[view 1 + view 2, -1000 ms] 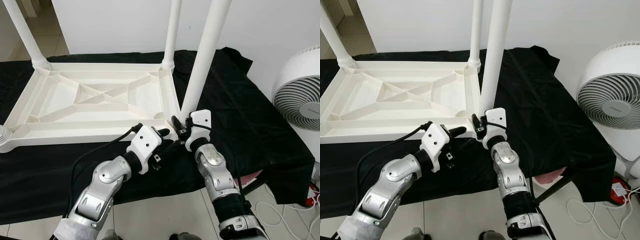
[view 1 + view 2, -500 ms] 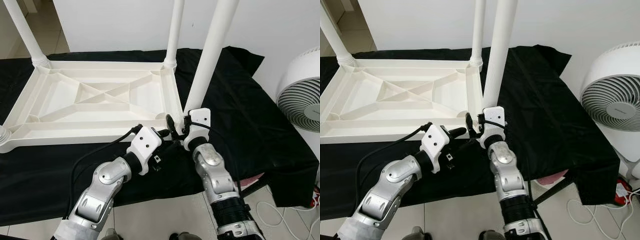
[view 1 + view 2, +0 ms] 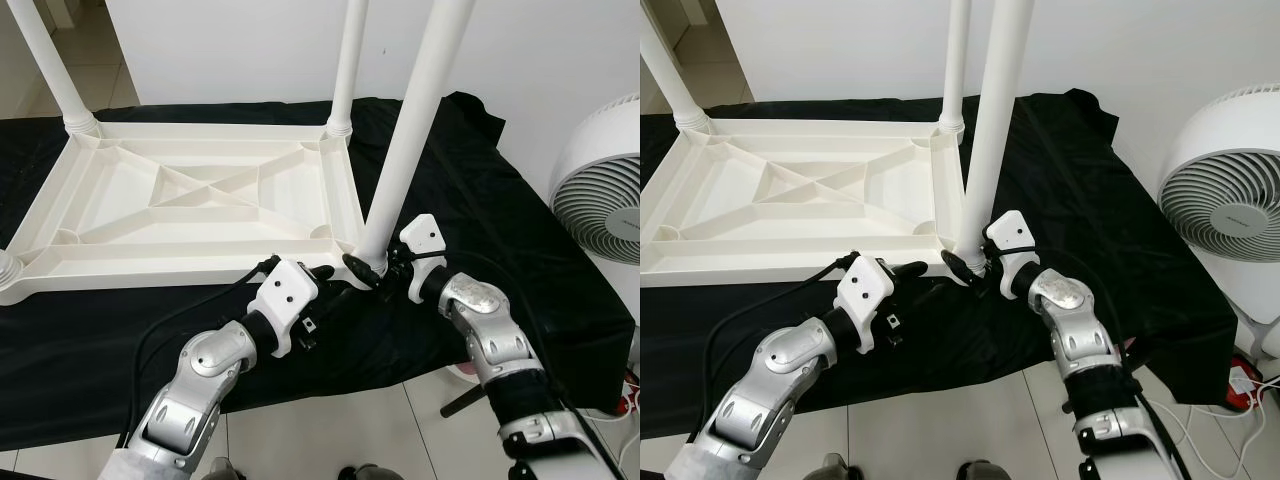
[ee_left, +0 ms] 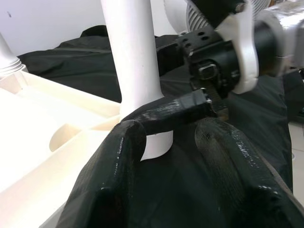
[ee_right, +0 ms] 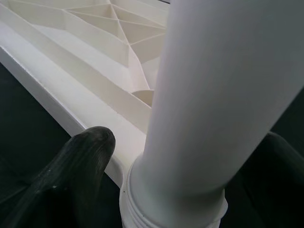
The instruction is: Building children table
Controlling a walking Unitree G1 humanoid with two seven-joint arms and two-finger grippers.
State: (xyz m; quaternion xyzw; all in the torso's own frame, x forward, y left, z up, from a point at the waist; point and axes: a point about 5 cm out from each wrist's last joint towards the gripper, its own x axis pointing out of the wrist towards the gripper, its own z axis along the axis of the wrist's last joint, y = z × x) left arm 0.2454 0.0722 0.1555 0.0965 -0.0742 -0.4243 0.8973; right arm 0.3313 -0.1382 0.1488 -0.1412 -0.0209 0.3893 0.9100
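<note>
The right gripper (image 3: 366, 268) is open around the upright loose leg's base, at the tabletop's (image 3: 190, 195) 4 o'clock corner, likely for seating; the left gripper (image 3: 322, 272), fingers parted, waits alongside

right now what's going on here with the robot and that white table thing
The robot is putting together a white table that lies upside down on a black cloth. The right gripper is open around the foot of a loose white leg, which stands upright at the frame's near right corner. The left gripper hovers beside that corner, open. Other legs already stand in their corners. A white fan stands at the right.
</note>
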